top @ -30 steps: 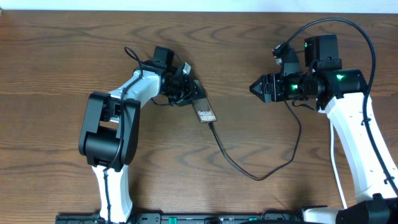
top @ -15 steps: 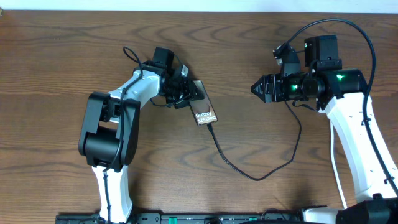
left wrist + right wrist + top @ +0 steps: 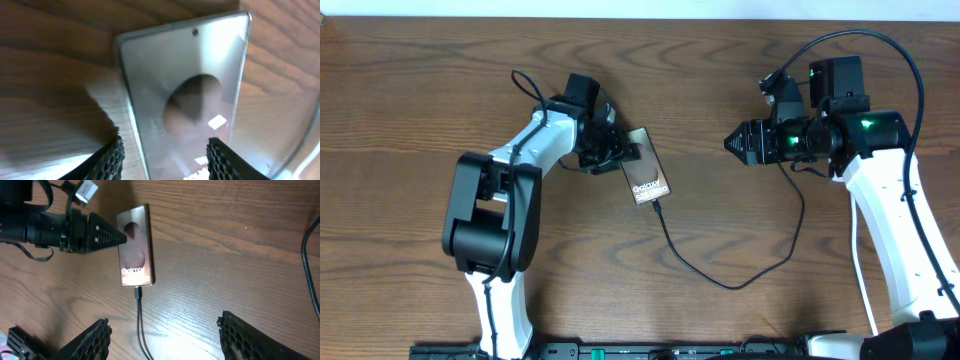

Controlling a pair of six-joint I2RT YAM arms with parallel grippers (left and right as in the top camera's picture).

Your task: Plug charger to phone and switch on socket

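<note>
The phone point(image 3: 648, 172) lies flat on the wooden table, lettering up. It also shows in the right wrist view point(image 3: 135, 245) and fills the left wrist view point(image 3: 190, 90). The charger cable point(image 3: 720, 280) loops across the table, and its plug tip point(image 3: 139, 293) meets the phone's lower end. My left gripper point(image 3: 620, 152) is open at the phone's upper left edge; in its own view point(image 3: 165, 160) one finger is over wood and one over the phone. My right gripper point(image 3: 730, 143) is open and empty, held above the table to the phone's right. The socket is out of view.
The wooden table point(image 3: 770, 60) stretches all around. The right arm's own black cable point(image 3: 910, 60) arcs over its wrist. The table's front edge carries a dark rail point(image 3: 620, 350).
My left gripper has drawn back to the left, uncovering more of the phone. The phone has turned slightly. The right arm has not moved.
</note>
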